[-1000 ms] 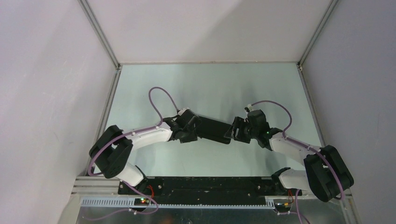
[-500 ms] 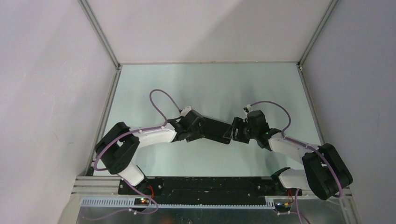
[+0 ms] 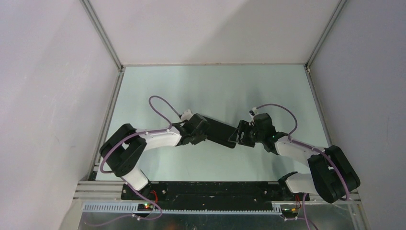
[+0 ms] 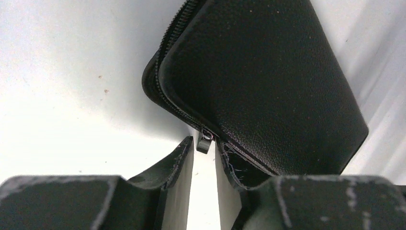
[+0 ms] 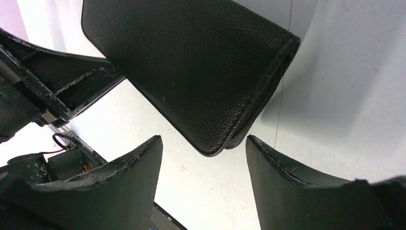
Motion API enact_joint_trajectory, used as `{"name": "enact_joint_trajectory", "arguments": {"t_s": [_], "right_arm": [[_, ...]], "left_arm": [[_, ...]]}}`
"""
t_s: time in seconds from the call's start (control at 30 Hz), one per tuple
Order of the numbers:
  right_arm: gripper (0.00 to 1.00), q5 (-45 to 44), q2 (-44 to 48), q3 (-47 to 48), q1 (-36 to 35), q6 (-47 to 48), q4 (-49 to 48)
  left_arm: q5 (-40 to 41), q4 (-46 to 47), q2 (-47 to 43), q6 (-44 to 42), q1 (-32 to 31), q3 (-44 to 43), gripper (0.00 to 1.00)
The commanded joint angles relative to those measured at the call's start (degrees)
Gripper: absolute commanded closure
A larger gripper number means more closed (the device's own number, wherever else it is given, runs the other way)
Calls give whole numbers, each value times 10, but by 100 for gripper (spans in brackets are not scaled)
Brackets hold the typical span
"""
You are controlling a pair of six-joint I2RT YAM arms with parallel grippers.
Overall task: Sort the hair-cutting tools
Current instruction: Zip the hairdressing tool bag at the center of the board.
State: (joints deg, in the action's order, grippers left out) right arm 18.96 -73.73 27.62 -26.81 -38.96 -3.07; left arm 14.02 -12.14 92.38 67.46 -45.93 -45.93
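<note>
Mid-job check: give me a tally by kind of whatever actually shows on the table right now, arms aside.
Black rectangular textured zip case: 1
Silver metal scissors: 0 in view
Black combs: 0 in view
Total: 1 thing in view

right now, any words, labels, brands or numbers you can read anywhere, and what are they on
None can be read.
The black zip case shows only plain grained material and a zipper, no logo or label.
The circuit boards at the arm bases are too small to read.
</note>
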Motion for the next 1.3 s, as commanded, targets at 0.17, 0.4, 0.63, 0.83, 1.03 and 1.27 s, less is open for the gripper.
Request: {"name": "enact_joint_trajectory", "arguments": {"t_s": [0.17,0.4,0.63,0.83,1.03,1.27], "right_arm": [[32,18,-5,-4,4,6,-31],[32,19,3,-4,4,7,-30],[33,-10,19,-4,1,7,-14],[35,-17,11,-4,1,3,-19],[36,-10,7,-4,1,-7,-29],[31,-33,16,-4,-18,-65,-35]], "left_arm": [[15,-2,41,27,13,28,84],[18,4,-1,15,13,40,100],[4,0,-67,-33,13,52,100],[-42,4,-117,-74,19,56,100],[-61,-29,-138,-126,27,46,100],[-125,-55,-136,-176,26,19,100]]}}
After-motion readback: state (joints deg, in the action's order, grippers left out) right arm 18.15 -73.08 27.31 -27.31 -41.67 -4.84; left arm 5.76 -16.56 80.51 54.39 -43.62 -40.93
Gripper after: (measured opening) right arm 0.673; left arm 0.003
